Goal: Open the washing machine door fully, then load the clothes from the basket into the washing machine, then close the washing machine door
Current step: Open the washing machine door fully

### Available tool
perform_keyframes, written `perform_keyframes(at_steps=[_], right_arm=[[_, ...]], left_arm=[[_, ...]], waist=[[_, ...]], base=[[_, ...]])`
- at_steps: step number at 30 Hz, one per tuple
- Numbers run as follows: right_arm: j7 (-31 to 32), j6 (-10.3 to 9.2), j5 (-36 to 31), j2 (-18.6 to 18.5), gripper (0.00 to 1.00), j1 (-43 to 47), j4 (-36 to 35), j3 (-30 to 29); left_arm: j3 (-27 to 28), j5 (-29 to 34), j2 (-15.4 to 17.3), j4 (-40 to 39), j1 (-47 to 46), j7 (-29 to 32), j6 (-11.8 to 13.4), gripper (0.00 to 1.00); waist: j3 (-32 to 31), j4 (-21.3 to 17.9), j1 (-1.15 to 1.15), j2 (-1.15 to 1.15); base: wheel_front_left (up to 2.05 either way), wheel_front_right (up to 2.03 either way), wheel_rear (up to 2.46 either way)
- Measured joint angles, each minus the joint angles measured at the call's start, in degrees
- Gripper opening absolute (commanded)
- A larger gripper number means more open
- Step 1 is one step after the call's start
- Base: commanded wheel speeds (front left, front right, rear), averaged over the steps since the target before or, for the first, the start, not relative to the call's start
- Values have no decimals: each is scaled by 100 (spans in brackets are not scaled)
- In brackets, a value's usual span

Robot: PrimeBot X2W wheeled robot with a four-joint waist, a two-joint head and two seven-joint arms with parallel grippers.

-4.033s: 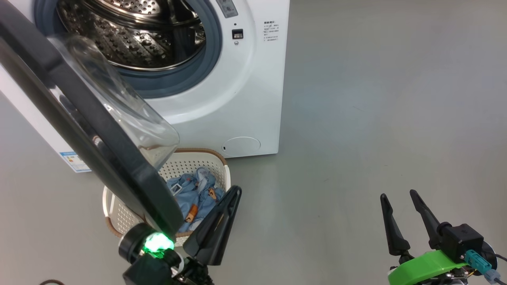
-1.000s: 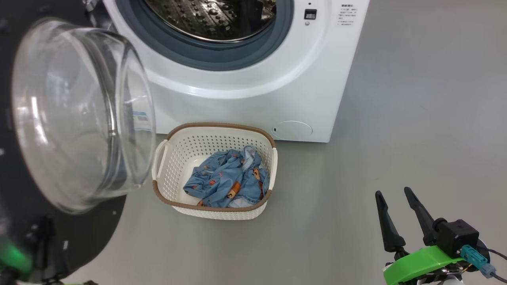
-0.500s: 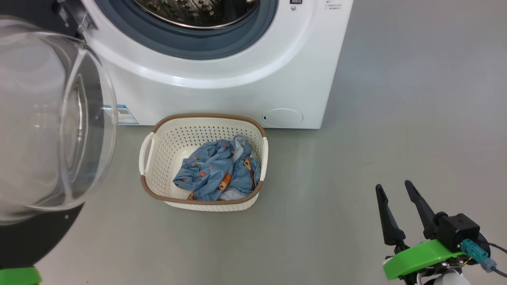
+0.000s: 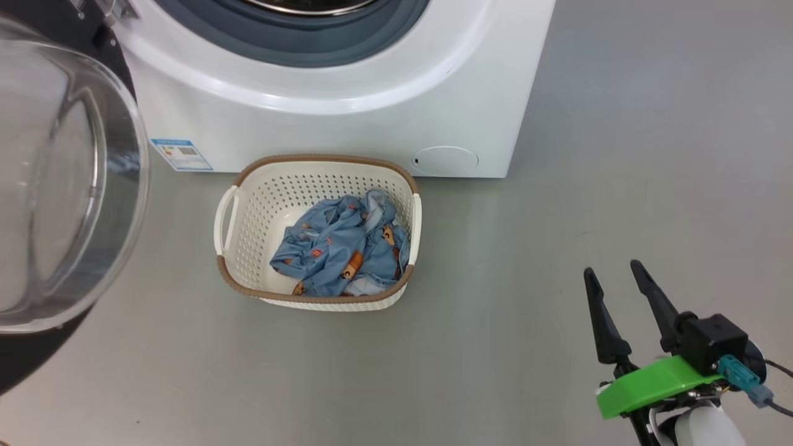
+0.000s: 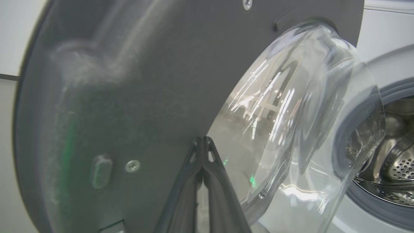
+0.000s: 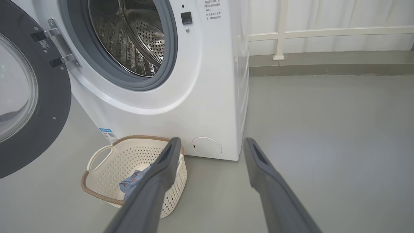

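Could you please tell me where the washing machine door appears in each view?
Head view: the door is at the left edge, partly cut off.
Left wrist view: its dark inner face covers left and centre, glass bulge to the right.
Right wrist view: at the left edge, on its hinges.
Shared landmark: the grey door seal.

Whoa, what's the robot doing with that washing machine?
It's doing laundry. The washing machine door is swung wide open, and the robot's left tool, pinched shut, sits close to the door's inner side; whether it touches is hard to tell. The blue clothes lie in the basket on the floor in front of the washing machine, not yet loaded. The right tool is open and empty, off to the right of the basket.
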Motion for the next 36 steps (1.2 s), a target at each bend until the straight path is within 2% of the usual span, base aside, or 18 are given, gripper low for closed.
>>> perform_keyframes(at_steps=[6,11,21,26,36], right_arm=[[0,0,-19,-7,100,-38,-4,8],[0,0,-54,-8,100,-43,-3,-4],[0,0,-54,-12,100,-141,13,-3],[0,0,-37,-12,100,-141,31,-3],[0,0,49,-12,100,-122,74,18]], left_arm=[[370,29,287,371,-454,-1,-51,0],[586,126,398,616,-717,-1,-110,0],[876,480,433,749,-978,-1,-263,0],[927,608,393,570,-970,-1,-360,0],[558,858,-92,-391,-437,-9,-500,0]], waist=[[107,-22,0,0],[187,-37,0,0],[211,-63,0,0],[130,-63,0,0],[-160,-27,0,0]], base=[[0,0,0],[0,0,0],[0,0,0],[0,0,0],[0,0,0]])
